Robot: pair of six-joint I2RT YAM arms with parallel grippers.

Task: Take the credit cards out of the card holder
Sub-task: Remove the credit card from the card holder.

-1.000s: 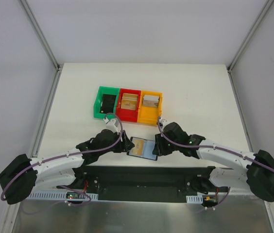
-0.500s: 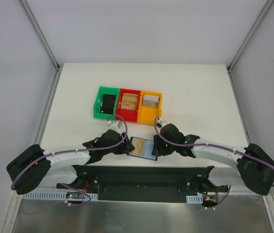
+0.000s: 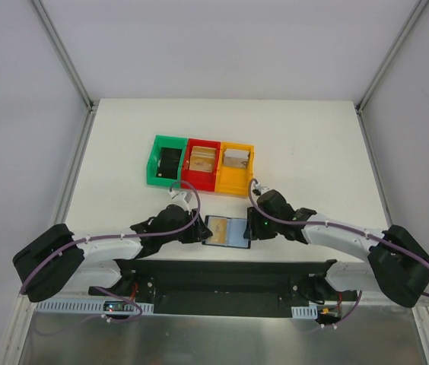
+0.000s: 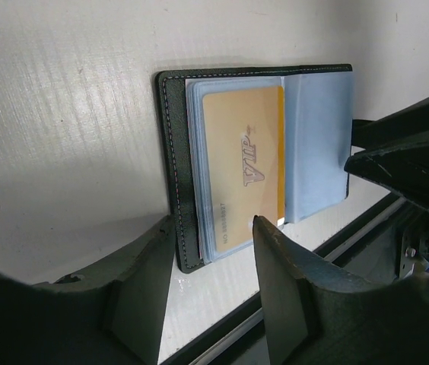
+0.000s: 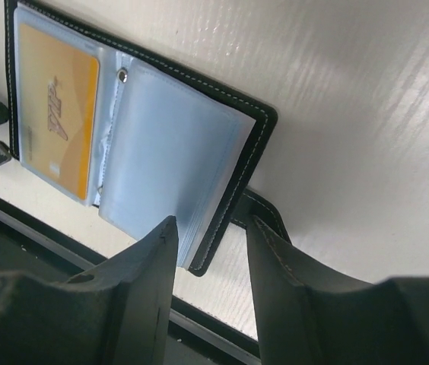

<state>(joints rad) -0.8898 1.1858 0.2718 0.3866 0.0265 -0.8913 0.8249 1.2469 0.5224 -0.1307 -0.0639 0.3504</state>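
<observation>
The card holder (image 3: pixel 227 232) lies open on the table near the front edge, a black wallet with grey-blue sleeves. One tan-gold credit card (image 4: pixel 243 171) sits in its left sleeve, also seen as the credit card (image 5: pixel 58 122) in the right wrist view. My left gripper (image 4: pixel 213 228) stands open astride the card holder's near left corner (image 4: pixel 188 258). My right gripper (image 5: pixel 212 224) is open too, its fingers on either side of the card holder's right edge (image 5: pixel 222 228) by a black strap tab (image 5: pixel 264 213). Neither jaw pair grips anything.
Behind the card holder stand a green bin (image 3: pixel 154 163), a red bin (image 3: pixel 201 142) and an orange bin (image 3: pixel 249 171) in a row, each with something flat inside. The table's front edge and a black rail (image 3: pixel 222 270) run just below the card holder.
My left gripper has slid in to the card holder's left edge and its jaws have narrowed. The right gripper's jaws have widened slightly at the right edge.
</observation>
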